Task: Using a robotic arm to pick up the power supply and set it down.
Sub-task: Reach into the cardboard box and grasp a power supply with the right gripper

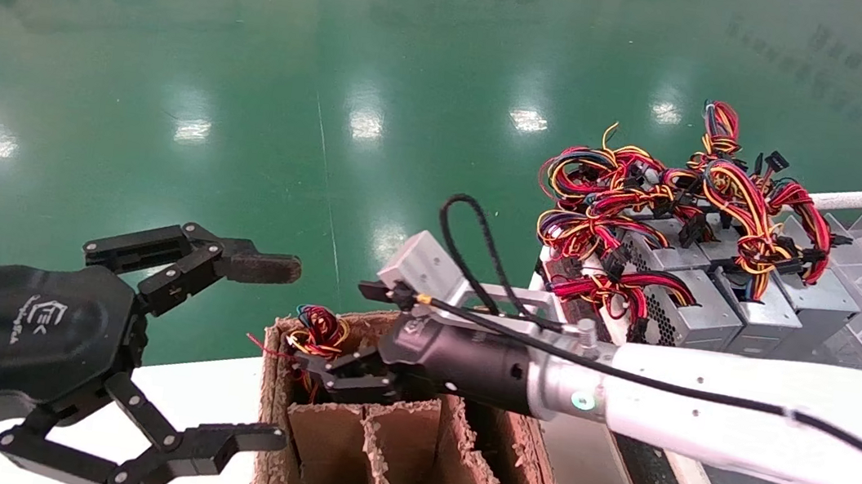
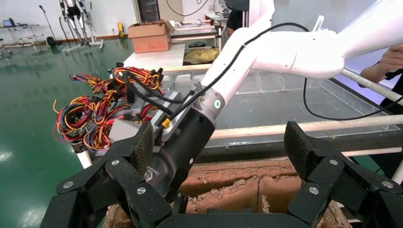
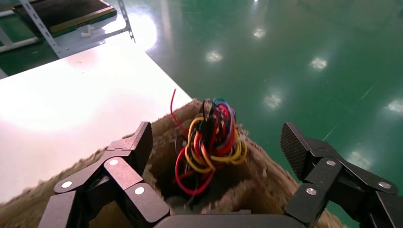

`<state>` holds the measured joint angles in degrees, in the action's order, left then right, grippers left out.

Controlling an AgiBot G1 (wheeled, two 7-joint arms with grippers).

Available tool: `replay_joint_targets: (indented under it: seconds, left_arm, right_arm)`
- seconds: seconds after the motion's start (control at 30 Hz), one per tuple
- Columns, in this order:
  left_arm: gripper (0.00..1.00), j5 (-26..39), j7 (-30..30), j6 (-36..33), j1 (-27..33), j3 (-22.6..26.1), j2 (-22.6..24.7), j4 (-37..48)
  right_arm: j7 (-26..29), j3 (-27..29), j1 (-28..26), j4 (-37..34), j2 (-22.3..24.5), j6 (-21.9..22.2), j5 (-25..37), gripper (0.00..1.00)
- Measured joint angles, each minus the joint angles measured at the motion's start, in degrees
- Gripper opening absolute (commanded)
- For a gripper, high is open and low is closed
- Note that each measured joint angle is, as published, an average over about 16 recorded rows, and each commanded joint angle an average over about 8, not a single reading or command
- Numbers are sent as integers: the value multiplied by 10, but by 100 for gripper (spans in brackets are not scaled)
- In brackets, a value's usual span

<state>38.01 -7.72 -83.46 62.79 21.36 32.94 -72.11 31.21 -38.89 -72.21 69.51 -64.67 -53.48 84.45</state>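
Head view: the robotic arm's right gripper (image 1: 337, 366) reaches into the cardboard box (image 1: 405, 453), where the power supply (image 1: 317, 332) sits in a corner compartment; left gripper (image 1: 220, 348) idles spread. Right wrist view: right fingers (image 3: 138, 142) splayed over wire bundle (image 3: 211, 137); likely heavy, rigid casing, so grasp casing, not floppy wires

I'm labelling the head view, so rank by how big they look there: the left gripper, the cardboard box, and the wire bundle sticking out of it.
1. Cardboard box
2. Left gripper, though nearness inflates it
3. Wire bundle
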Motion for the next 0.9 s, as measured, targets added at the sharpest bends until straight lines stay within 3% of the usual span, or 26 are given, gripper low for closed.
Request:
replay_joint_targets:
  seconds: [0.43,0.9]
  left_arm:
    - [100,0,0,0,0,0,0,0]
    - [100,0,0,0,0,0,0,0]
  right_arm:
    - [36,-23,25,38,-22,70,81,0]
    - [55,-29,34,48,-24,83,102,0]
